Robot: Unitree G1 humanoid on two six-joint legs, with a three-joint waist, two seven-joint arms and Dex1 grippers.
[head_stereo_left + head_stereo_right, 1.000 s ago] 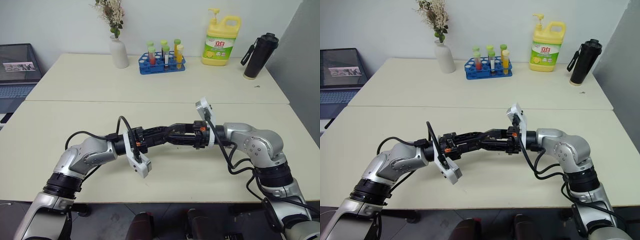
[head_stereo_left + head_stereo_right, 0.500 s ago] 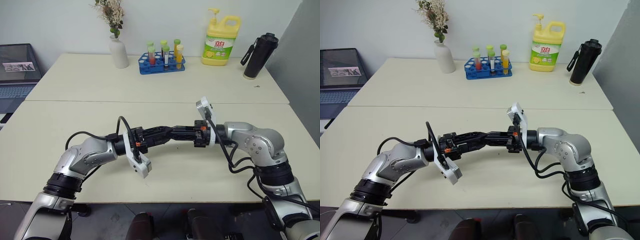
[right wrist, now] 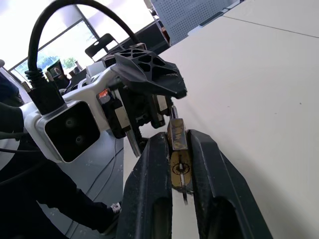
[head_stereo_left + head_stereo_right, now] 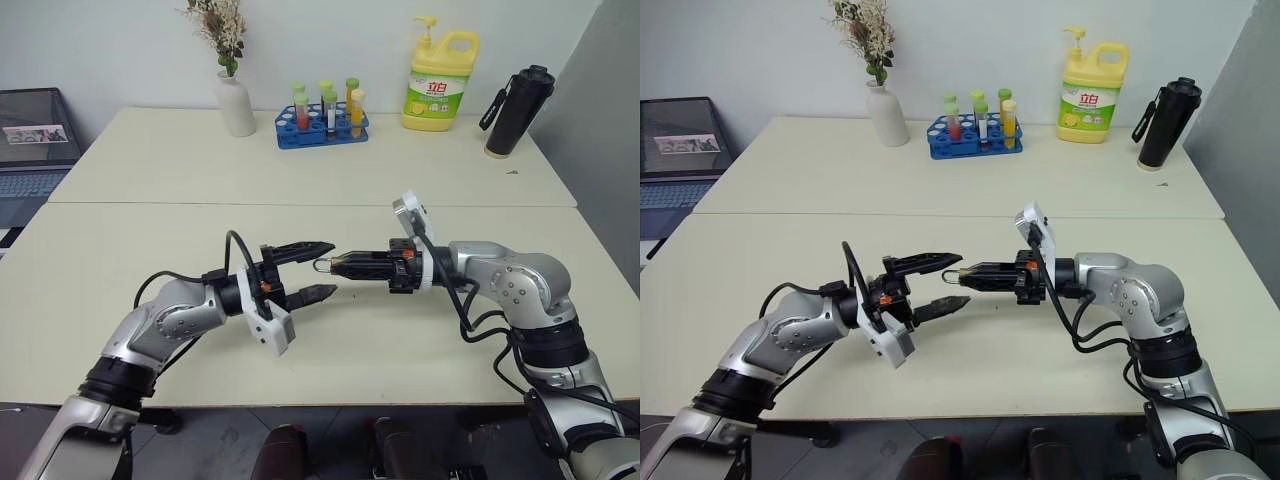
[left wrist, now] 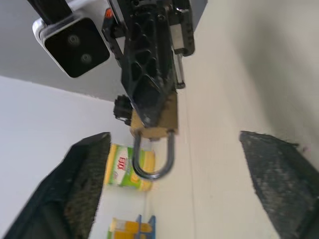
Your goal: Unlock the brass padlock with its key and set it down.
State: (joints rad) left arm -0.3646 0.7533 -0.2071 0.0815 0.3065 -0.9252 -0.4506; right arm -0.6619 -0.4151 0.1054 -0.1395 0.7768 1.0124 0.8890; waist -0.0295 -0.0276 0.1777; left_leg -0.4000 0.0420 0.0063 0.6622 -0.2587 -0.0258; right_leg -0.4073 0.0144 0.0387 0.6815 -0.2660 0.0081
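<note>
The brass padlock [image 5: 158, 123] is pinched between the fingers of my right gripper [image 4: 337, 265], which is shut on its body. Its silver shackle [image 5: 154, 158] pokes out past the fingertips toward my left gripper [image 4: 316, 270]. That gripper is open, one finger above the shackle and one below, and it touches nothing. Both hang above the near table, pointing at each other. In the right wrist view the padlock's keyhole end [image 3: 180, 169] faces the camera with a thin silvery sliver in it. I cannot tell whether that sliver is the key.
On the far table stand a white vase with flowers [image 4: 238, 105], a blue rack of test tubes [image 4: 324, 125], a yellow detergent bottle [image 4: 440, 80] and a black bottle [image 4: 512, 110]. A laptop [image 4: 35, 140] sits off to the left.
My left gripper has opened wide and drawn back a little from the right one. The right gripper's fingers have closed on the padlock, and that arm has held its place.
</note>
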